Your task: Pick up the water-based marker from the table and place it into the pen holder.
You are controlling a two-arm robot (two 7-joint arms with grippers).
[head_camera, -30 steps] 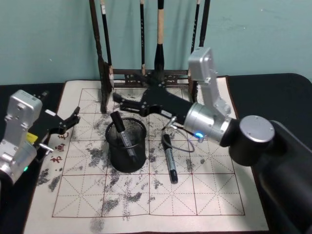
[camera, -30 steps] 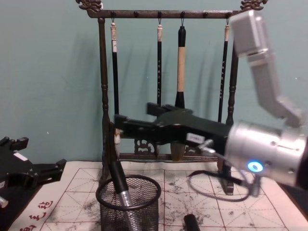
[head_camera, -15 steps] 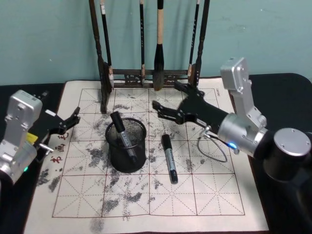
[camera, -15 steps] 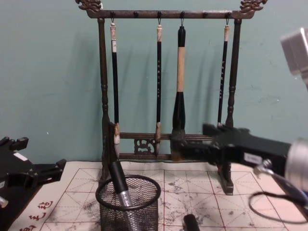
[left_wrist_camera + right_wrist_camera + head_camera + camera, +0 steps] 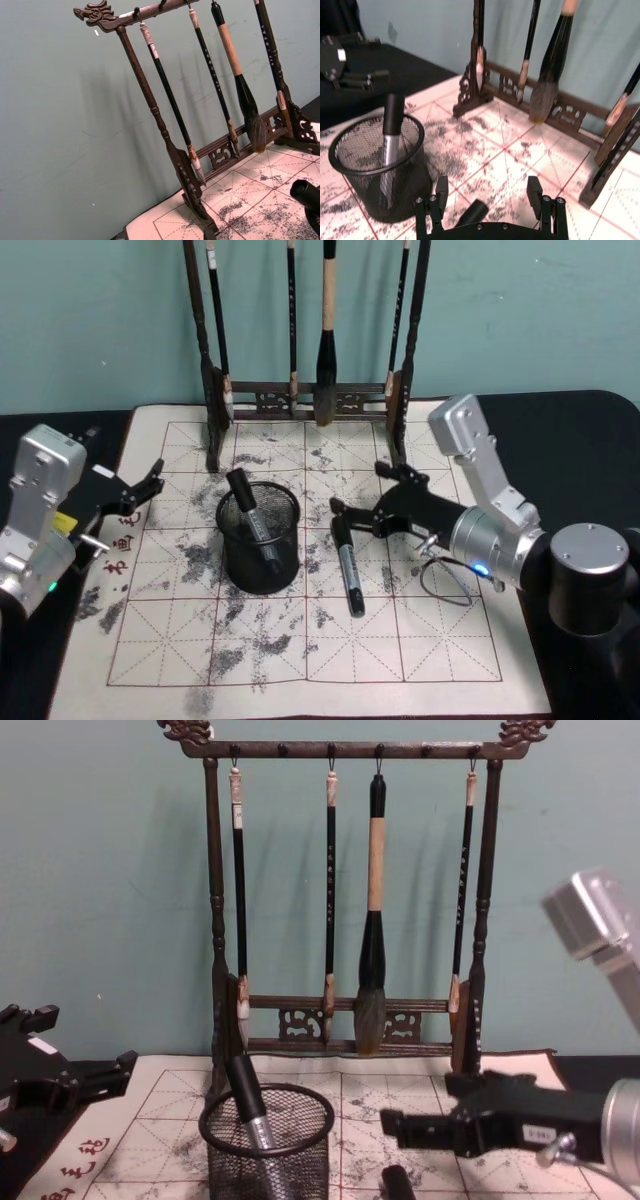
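One black water-based marker (image 5: 348, 566) lies on the table's cream mat (image 5: 420, 640), just right of the pen holder (image 5: 259, 552). The holder is a black mesh cup, and another marker (image 5: 248, 508) leans inside it. My right gripper (image 5: 358, 489) hovers open just above the lying marker's far cap end. In the right wrist view the cap (image 5: 472, 212) sits between and below the spread fingers (image 5: 441, 193), with the pen holder (image 5: 374, 167) off to one side. The chest view shows the right gripper (image 5: 420, 1106) low over the cap (image 5: 397, 1183). My left gripper (image 5: 128, 502) rests open at the mat's left edge.
A tall dark wooden brush rack (image 5: 305, 395) with several hanging brushes stands along the mat's far edge, close behind my right gripper. The left wrist view looks at this rack (image 5: 185, 170). A grey cable loop (image 5: 445, 580) hangs under the right wrist. Black cloth flanks the mat.
My right gripper has pulled back from above the pen holder, moving right and down to hover over the lying marker's cap end. The left arm and both markers have stayed put.
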